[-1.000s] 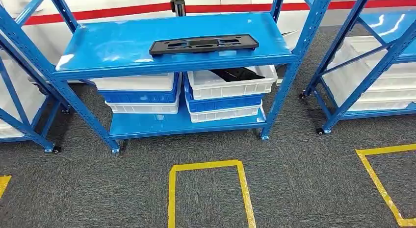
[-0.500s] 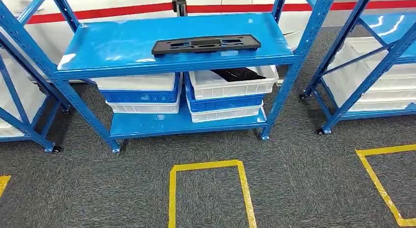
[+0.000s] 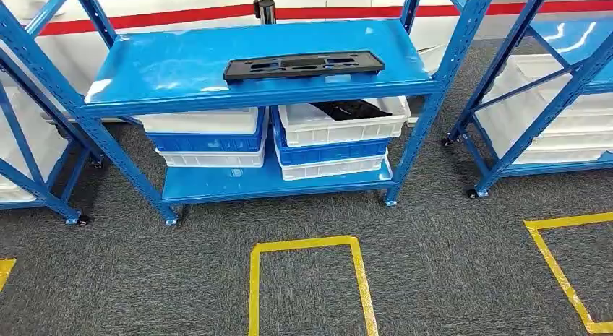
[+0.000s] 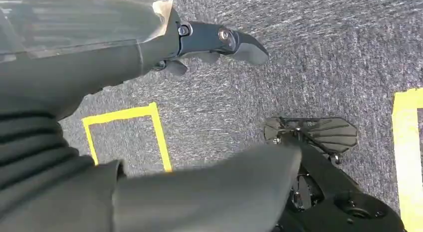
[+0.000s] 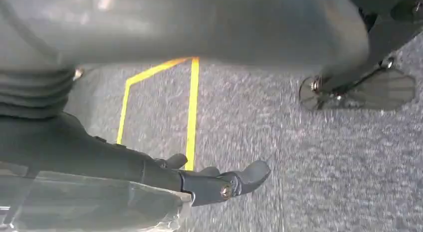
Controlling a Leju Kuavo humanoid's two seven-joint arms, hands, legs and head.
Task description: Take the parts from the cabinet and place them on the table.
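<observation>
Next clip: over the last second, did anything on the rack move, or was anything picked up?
Nothing was picked up or let go. The whole head view slid slightly, which reads as the camera moving, not the things. The black part lies as before on the blue rack's top shelf, and the stacked bins sit below unchanged.

camera nudged left, black part (image 3: 303,64) unmoved

We see a glossy, painted blue metal cabinet (image 3: 260,61) whose top shelf reflects light. On it lies a matt black plastic part (image 3: 302,64). The bins (image 3: 340,130) beneath look like smooth white and blue plastic. Below our hanging hands, the grey carpet (image 3: 434,271) looks rough, with smooth yellow tape (image 3: 303,243) on it.
</observation>
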